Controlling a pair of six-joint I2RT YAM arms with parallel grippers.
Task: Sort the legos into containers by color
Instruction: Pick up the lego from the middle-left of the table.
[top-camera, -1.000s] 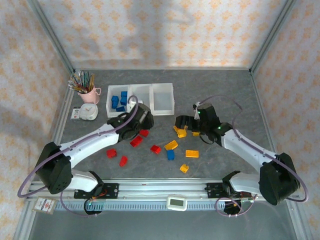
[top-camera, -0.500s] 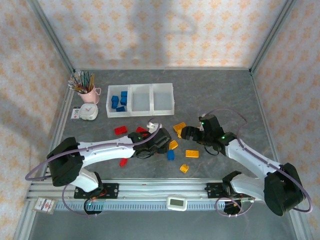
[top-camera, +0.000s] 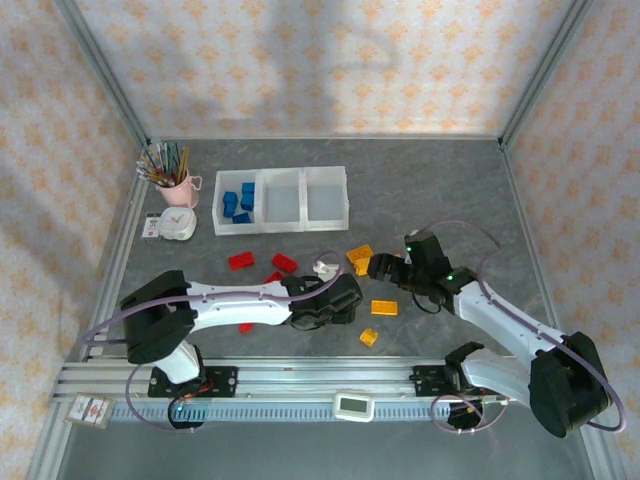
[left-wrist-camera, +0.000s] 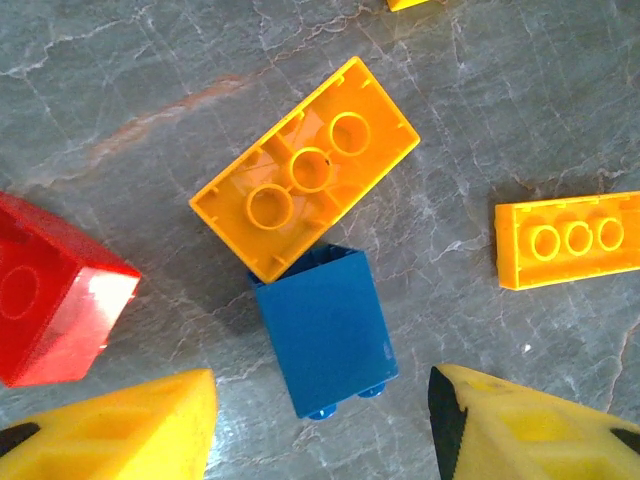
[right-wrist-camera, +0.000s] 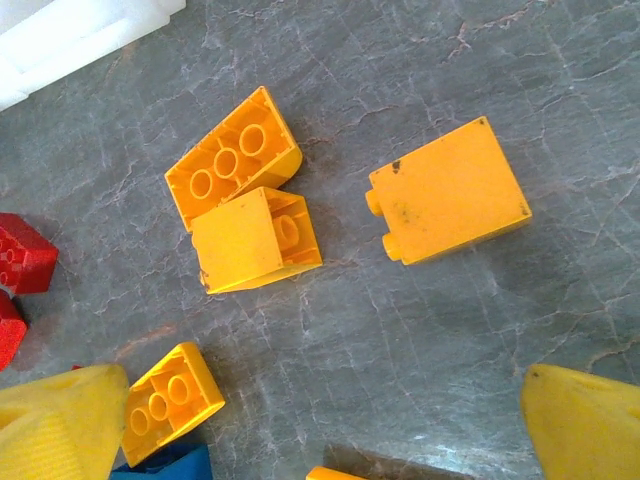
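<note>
L gripper (left-wrist-camera: 322, 428): yellow fingers (left-wrist-camera: 120, 430) apart at a middling spread, straddling a small blue plastic brick (left-wrist-camera: 322, 335) that lies on its side on the grey marbled tabletop (left-wrist-camera: 480, 90). A sliver of table shows on each side, so no contact, nothing clamped. The blue brick's far corner touches an upturned yellow-orange brick (left-wrist-camera: 305, 180) w/ three round tubes showing. A red brick (left-wrist-camera: 50, 300) and a flat yellow-orange brick (left-wrist-camera: 570, 240) lie apart from it.

R gripper (right-wrist-camera: 322, 425): its yellow fingers (right-wrist-camera: 60, 425) are spread wide, empty. Beyond them a sloped yellow-orange brick (right-wrist-camera: 235, 155) touches a cube-like yellow-orange brick (right-wrist-camera: 255, 240); a bigger yellow-orange block (right-wrist-camera: 450, 190) lies on its side, apart. A small yellow-orange brick (right-wrist-camera: 170, 400) sits just beside one fingertip – can't tell if touching.

Top view, all ref. the translucent-white three-bin tray (top-camera: 282, 229): L gripper (top-camera: 345, 300) is well out on the arm-base side of its right bin; R gripper (top-camera: 383, 267) is on that side too, past the tray's right end. Blue bricks (top-camera: 238, 200) sit in the tray's left bin. Two red bricks (top-camera: 241, 260) lie near its arm-base wall. A pink cup of pencils (top-camera: 178, 185) stands just off its left end.

Writing: none legible. A small tag w/ red print (top-camera: 88, 410) and a white display unit (top-camera: 354, 405), both far on the tray's arm-base side, are too small to read.
</note>
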